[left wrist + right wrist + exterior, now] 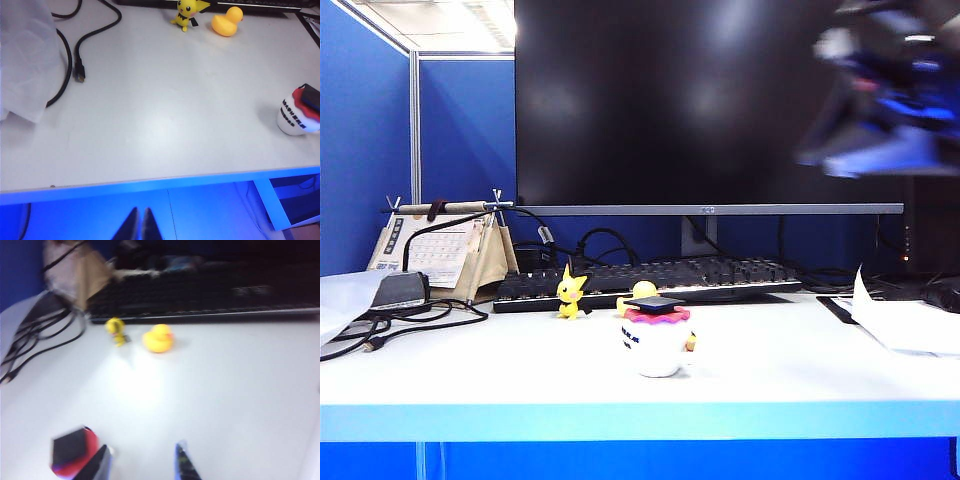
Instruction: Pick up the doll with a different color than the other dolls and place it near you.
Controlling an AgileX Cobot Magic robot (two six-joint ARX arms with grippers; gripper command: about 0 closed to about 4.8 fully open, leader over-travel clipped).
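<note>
A: While the white doll (657, 343) stands near the table (770, 380) front edge, where are the yellow ones?
B: Duck (641, 295) and pointy-eared figure (570, 292) sit behind it, by the keyboard (650, 280).
A: Hands?
B: Right hand (142, 462), blurred, fingers apart, empty, raised above and to the right of the doll. Left hand (140, 222) pressed together, off the table's front.

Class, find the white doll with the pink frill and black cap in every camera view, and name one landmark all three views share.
Exterior view: white doll at the table's front centre.
Left wrist view: at the frame's right edge.
Right wrist view: blurred, in the lower-left corner, beside the right end effector.
Shared landmark: yellow duck.
</note>
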